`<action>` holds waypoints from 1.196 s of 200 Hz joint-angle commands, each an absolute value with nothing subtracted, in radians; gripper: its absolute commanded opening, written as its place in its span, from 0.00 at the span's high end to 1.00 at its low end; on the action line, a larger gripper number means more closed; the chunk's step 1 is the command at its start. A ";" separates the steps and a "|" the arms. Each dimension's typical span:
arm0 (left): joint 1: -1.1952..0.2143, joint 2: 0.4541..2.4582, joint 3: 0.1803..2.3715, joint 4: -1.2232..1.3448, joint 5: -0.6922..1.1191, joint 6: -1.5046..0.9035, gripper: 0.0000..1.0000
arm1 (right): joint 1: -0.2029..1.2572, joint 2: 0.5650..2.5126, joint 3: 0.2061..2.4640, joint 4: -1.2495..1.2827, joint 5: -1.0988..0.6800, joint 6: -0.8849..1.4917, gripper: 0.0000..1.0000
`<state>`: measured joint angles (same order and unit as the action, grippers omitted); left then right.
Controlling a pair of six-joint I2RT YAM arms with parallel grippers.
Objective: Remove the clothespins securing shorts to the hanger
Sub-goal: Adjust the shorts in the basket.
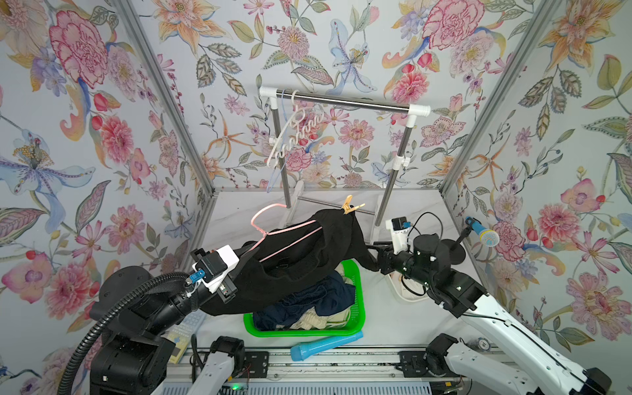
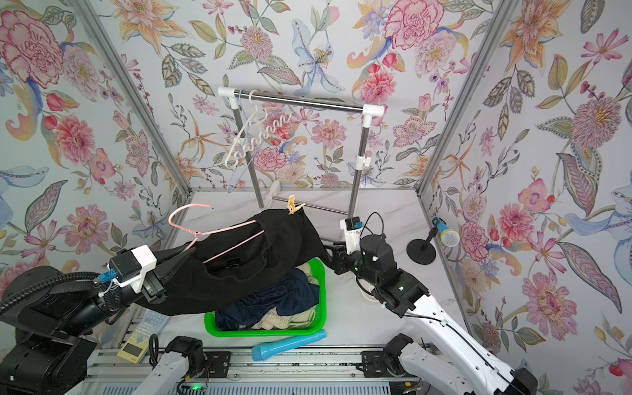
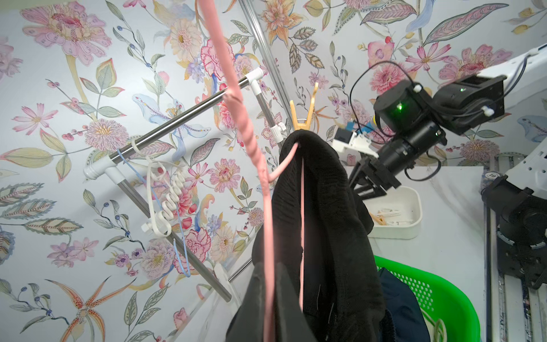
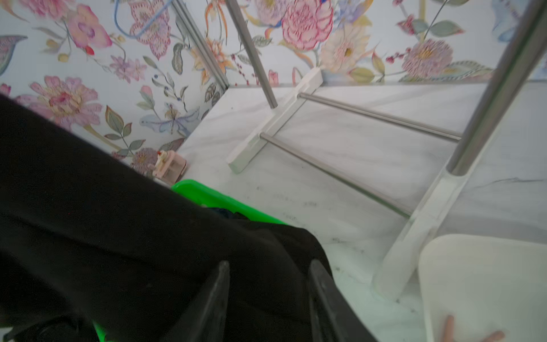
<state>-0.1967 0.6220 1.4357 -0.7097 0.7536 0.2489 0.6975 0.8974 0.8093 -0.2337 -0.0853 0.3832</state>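
Black shorts (image 1: 307, 253) (image 3: 322, 207) hang over a pink hanger (image 1: 263, 219) (image 3: 236, 103) held tilted above the basket. One tan clothespin (image 1: 350, 206) (image 2: 293, 205) (image 3: 302, 117) pins them at the hanger's far end. My left gripper (image 1: 253, 254) (image 3: 270, 296) is shut on the hanger's wire just below the hook. My right gripper (image 1: 371, 254) (image 4: 270, 263) is at the shorts' lower right edge. Its fingers stand apart with black fabric (image 4: 118, 222) between them.
A green basket (image 1: 359, 301) under the shorts holds navy shorts (image 1: 318, 301) and cream shorts (image 1: 318, 321). A white tray (image 3: 411, 207) with loose clothespins (image 3: 384, 214) sits under my right arm. At the back, a rack (image 1: 342, 101) carries a white hanger (image 1: 297, 136). A blue tube (image 1: 325, 345) lies in front.
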 commanded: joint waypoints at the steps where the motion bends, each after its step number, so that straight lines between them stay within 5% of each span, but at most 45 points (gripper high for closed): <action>1: -0.207 0.612 1.475 -0.580 0.735 0.208 1.00 | 0.760 0.907 0.792 -0.100 -0.050 0.426 0.54; 85: -0.233 0.655 1.490 -0.549 0.825 0.186 1.00 | 0.948 0.965 0.812 0.001 -0.038 0.407 0.53; 197: -0.233 0.678 1.436 -0.888 0.821 0.395 1.00 | 0.921 0.883 0.700 -0.144 0.001 0.406 0.53; 239: -0.234 0.702 1.335 -0.818 0.868 0.383 1.00 | 0.763 0.735 0.662 -0.282 -0.020 0.415 0.50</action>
<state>-0.2276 0.6796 1.3682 -0.8818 0.8341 0.3695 0.8482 0.8272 0.6785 -0.1852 -0.0177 0.4122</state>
